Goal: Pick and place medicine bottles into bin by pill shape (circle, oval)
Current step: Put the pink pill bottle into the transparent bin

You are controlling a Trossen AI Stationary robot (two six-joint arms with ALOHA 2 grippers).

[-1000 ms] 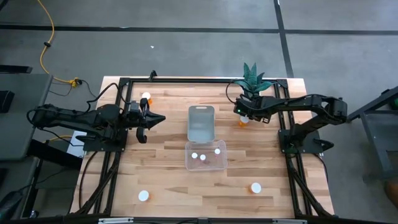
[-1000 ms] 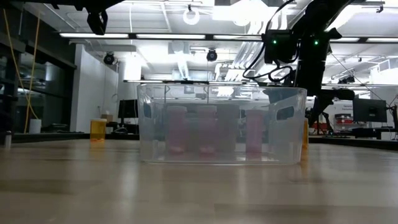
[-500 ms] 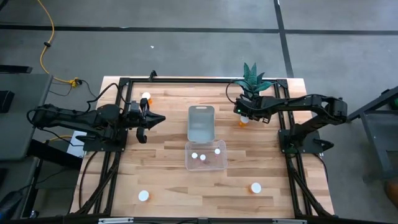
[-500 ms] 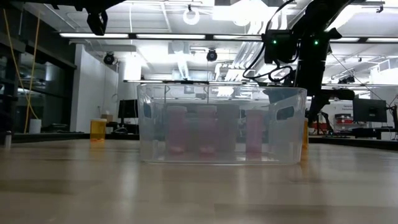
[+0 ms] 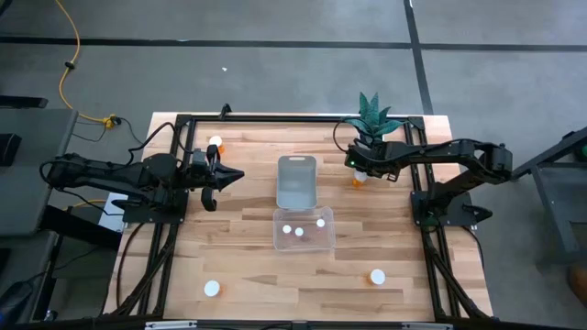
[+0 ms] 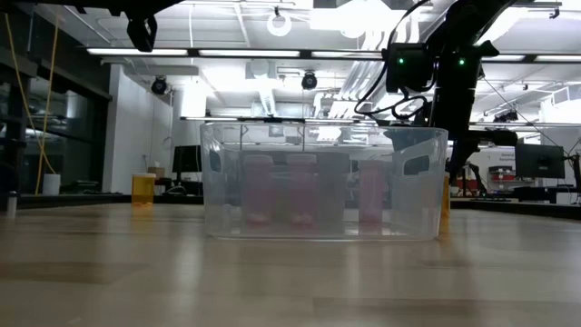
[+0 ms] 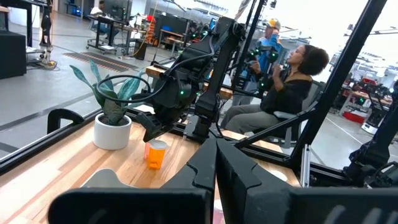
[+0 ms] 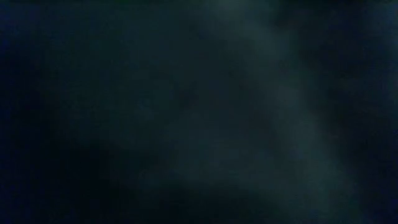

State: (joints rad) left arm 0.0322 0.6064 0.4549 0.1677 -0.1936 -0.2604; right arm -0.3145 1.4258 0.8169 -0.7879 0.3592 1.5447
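Three white-capped medicine bottles upright in bin, others scattered

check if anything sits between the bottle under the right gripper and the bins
Nothing visible does. The right gripper is down at the orange bottle beside the plant pot, and only bare table lies between it and the two bins.

A robotics lab: ceiling strip lights, more robot rigs, seated person beyond.
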